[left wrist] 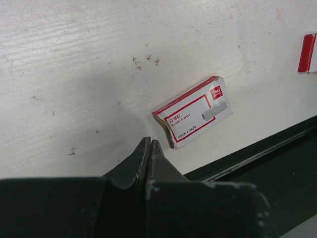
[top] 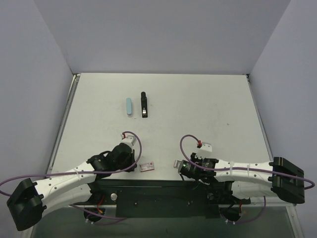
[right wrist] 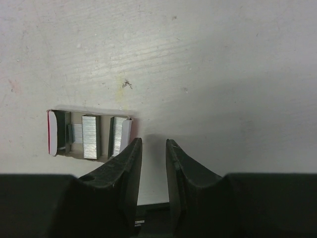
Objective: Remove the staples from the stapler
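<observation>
Toward the far middle of the white bench [top: 208,109] lies the slim black stapler [top: 143,104], set lengthwise away from the arms. Just beside it on its left is a pale blue oblong piece [top: 129,106], parallel to it with a narrow gap between them. Both arms are well apart from this pair, low over the near edge of the bench.

The left end effector [left wrist: 148,144] is closed, its two dark fingers pressed together tip to tip with nothing between them. A small red-and-white cardboard staple box [left wrist: 193,112] lies flat on the bench just ahead of those tips and slightly to their right, turned at an angle, not touching them. From above, this box [top: 147,166] sits between the two arms, close to the black mounting plate [top: 163,191] at the bench's near edge.

The right end effector [right wrist: 152,144] has its fingers a little apart, with only bare bench in the gap; it grips nothing. Just beside its left finger [right wrist: 126,163] rests an open red-edged cardboard tray [right wrist: 52,133], and inside it lie silver staple strips [right wrist: 90,136]. Whether the finger touches the tray's edge cannot be told.
</observation>
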You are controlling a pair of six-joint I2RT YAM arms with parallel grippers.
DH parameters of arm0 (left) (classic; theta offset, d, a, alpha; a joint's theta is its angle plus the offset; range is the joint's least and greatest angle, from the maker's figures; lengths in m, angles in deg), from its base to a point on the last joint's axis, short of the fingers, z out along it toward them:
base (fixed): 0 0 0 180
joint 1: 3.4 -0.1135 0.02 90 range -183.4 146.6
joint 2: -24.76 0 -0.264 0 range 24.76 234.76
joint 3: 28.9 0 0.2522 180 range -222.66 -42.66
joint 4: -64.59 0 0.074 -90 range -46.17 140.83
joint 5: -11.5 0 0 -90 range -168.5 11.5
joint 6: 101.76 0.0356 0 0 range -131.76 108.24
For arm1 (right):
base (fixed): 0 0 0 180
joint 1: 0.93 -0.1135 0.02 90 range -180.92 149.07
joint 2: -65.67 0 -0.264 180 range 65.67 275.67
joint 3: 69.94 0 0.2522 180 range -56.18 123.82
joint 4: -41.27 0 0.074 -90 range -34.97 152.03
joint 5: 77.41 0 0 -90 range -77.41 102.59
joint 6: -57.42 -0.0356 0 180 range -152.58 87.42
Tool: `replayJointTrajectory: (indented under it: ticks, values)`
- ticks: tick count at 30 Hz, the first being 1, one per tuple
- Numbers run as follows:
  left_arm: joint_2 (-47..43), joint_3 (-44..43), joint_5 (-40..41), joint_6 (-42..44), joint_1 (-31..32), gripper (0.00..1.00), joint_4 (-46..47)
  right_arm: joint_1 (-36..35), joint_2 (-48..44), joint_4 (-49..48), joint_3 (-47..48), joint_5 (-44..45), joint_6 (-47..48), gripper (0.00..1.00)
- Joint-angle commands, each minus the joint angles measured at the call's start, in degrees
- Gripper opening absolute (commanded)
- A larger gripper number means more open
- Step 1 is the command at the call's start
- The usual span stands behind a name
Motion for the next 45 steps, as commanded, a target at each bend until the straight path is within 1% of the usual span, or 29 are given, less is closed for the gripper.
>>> replayJointTrajectory:
  ticks: [1,12,24,36,43,45]
  values:
    - [0.1,0.5,-1.2,-0.5,0.3,0.00,3.9,-0.3,1.8,-0.2,1.5,0.1,0.1,0.22]
    - [0.1,0.8,-1.4,-0.1,0.3,0.00,4.5,-0.2,3.3,-0.7,2.6,1.0,0.1,0.22]
    - [0.2,1.2,-2.1,0.0,0.4,0.00,4.8,-0.2,7.2,-1.7,4.7,0.6,1.2,0.22]
    - [-0.1,0.9,-2.2,0.2,0.4,0.00,4.6,-0.3,2.0,-0.1,2.7,1.1,0.4,0.21]
    - [0.3,0.4,-2.4,0.5,0.4,0.00,4.7,-0.3,2.2,0.1,2.7,1.3,-0.2,0.21]
    - [0.5,0.3,-2.4,0.6,0.4,0.00,4.7,-0.2,2.4,0.1,2.8,1.4,-0.4,0.19]
